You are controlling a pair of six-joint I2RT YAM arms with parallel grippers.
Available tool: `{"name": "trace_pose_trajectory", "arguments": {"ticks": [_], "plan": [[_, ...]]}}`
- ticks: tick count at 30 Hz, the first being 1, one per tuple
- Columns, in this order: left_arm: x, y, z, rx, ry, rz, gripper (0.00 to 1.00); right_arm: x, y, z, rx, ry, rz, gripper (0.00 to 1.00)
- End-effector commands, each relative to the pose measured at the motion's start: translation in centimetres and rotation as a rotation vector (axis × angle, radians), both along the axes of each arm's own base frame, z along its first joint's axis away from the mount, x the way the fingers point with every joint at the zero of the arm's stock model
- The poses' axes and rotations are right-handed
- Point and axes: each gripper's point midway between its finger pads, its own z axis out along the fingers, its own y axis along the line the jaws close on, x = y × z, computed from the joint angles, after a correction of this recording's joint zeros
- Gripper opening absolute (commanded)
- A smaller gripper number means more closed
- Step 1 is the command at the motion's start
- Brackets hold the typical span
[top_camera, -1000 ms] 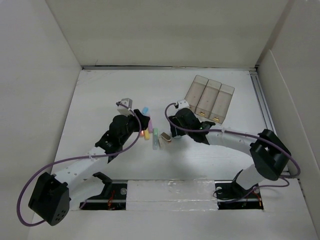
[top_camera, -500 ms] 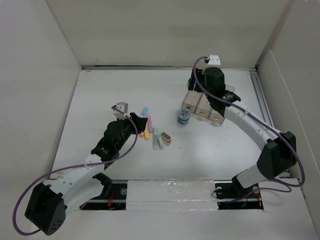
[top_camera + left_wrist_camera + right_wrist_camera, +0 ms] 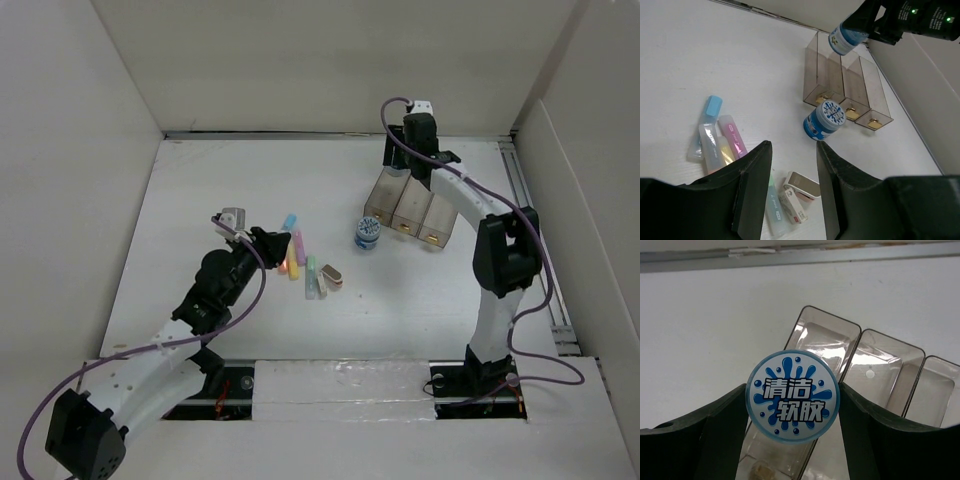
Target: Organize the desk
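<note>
Worktop (image 3: 215, 185): big, flat, white, lies under everything, white walls (image 3: 100, 150) round it. Bin (image 3: 405, 205): smoky see-through plastic, three slots, small gold bit (image 3: 852, 113) in each. Right hand (image 3: 792, 410) squeezes round blue tub (image 3: 792, 401) over bin's left slot. Left hand (image 3: 792, 152), fingers apart, over pastel pens (image 3: 715, 137).

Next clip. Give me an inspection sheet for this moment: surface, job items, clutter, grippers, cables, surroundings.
Surface: white desk, no spills seen.
Job's things: three-compartment bin at the back right; one blue-lidded jar stands on the desk beside it; a second jar is held above the bin.
Clutter: pastel highlighters in a loose bunch mid-desk, two small boxes next to them.
Grippers: right gripper shut on the second jar; left gripper open, above the highlighters, holding nothing.
Cables: a purple cable runs along each arm, off the items.
Surroundings: white upright panels; metal rail along the right edge.
</note>
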Motion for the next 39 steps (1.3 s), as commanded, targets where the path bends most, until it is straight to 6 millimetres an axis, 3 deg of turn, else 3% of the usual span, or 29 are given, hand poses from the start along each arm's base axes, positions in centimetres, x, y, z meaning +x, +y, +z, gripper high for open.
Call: {"name": "trace_pose_trajectory", "arguments": {"ticks": [1, 6, 12, 19, 24, 27, 28, 29, 34, 36, 37, 38, 39], "plan": [[-0.2, -0.3, 0.2, -0.001, -0.020, -0.023, 0.36, 1.4, 0.0, 2.2, 0.016, -0.060, 0.012, 0.46], [0.0, -0.8, -0.2, 0.007, -0.009, -0.038, 0.36, 2.0, -0.6, -1.0, 0.011, -0.010, 0.012, 0.46], [0.1, -0.9, -0.4, 0.012, -0.004, -0.040, 0.36, 2.2, -0.6, -2.8, 0.023, 0.009, 0.025, 0.48], [0.3, -1.1, -0.8, 0.018, 0.005, -0.045, 0.36, 2.0, -0.8, -5.6, 0.008, 0.051, 0.018, 0.63], [0.3, -1.1, -1.1, 0.024, 0.014, -0.042, 0.36, 1.8, -0.4, -6.1, 0.013, 0.067, 0.042, 0.67], [0.4, -1.0, -1.0, 0.021, 0.008, -0.039, 0.36, 1.7, -0.3, -5.5, 0.021, 0.057, 0.048, 0.78], [0.4, -1.0, -1.1, 0.023, 0.014, -0.037, 0.36, 1.7, -0.2, -4.8, 0.028, 0.044, 0.052, 0.89], [0.4, -1.0, -1.0, 0.023, 0.014, -0.039, 0.37, 1.6, -0.1, -4.4, 0.027, 0.043, 0.056, 0.93], [0.3, -1.0, -1.0, 0.021, 0.012, -0.039, 0.38, 0.3, 0.7, 0.7, 0.052, -0.047, 0.080, 0.97], [0.3, -1.1, -0.8, 0.019, 0.009, -0.046, 0.38, -0.7, 1.2, 2.5, 0.058, -0.084, 0.086, 0.97], [0.2, -1.1, -0.8, 0.017, 0.007, -0.048, 0.38, -2.0, 2.2, 1.8, 0.053, -0.068, 0.104, 0.96], [0.2, -1.1, -0.8, 0.017, 0.005, -0.048, 0.38, -3.1, 2.6, 4.1, 0.069, -0.124, 0.108, 0.93], [0.3, -1.1, -0.9, 0.019, 0.009, -0.048, 0.38, -4.0, 2.7, 4.3, 0.067, -0.139, 0.100, 0.71]]}}
